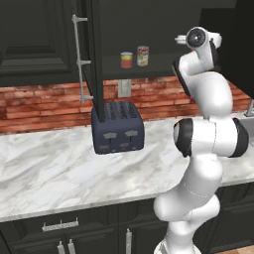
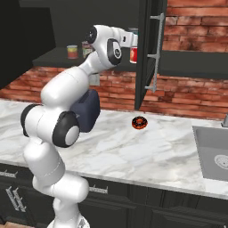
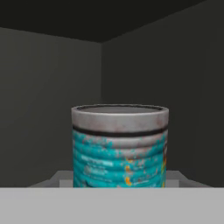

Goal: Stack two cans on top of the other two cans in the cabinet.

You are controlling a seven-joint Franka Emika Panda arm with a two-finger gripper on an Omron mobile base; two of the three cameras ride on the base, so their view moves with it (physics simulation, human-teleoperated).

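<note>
From my seat I see a dark toaster point(image 1: 118, 128) on the marble counter point(image 1: 44, 173), the open cabinet point(image 1: 94, 59) door above it, a doughnut point(image 2: 140, 122) further right. Brick wall behind. The teal can point(image 3: 119, 146), grey-rimmed and worn, stands upright inside the cabinet, close ahead of the hand. I cannot tell the fingers' spread.

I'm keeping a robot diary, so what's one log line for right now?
teal-blue can: upright, close ahead inside cabinet | pincer: grip cannot tell | red-orange can, tall labelled can: side by side on shelf, unstacked
</note>
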